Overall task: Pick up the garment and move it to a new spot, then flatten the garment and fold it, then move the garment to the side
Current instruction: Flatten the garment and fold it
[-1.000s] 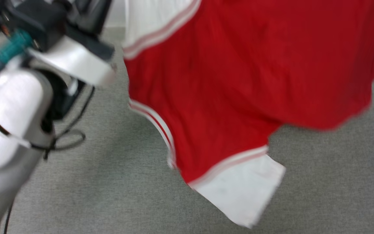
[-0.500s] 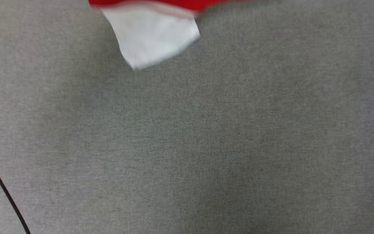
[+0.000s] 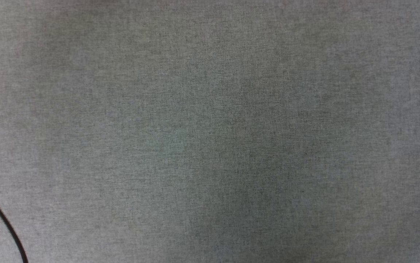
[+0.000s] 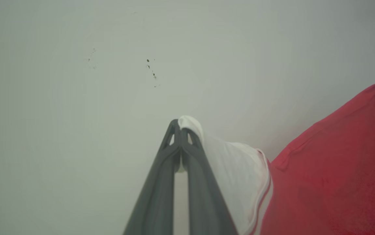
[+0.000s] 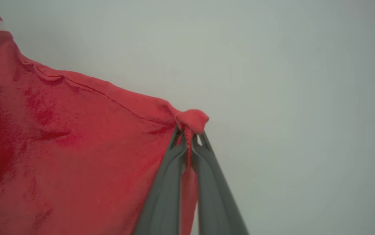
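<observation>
a black cable (image 3: 2, 219) crosses the near left corner of the grey surface (image 3: 210, 131). my left hand (image 4: 181, 130) is clenched on the white sleeve (image 4: 233, 169) of the shirt (image 4: 331, 163), with a fold poking past the fingertips. the red body stretches right from there, held up before a pale wall (image 4: 76, 98). my right hand (image 5: 189, 135) is clenched on a bunched red corner of the shirt.

The grey woven surface (image 3: 210, 131) lies unobstructed except for a thin black cable (image 3: 3, 221) crossing its lower left corner. The hanging red fabric garment with white sleeve (image 4: 331, 163) blocks the left wrist view's right side.
</observation>
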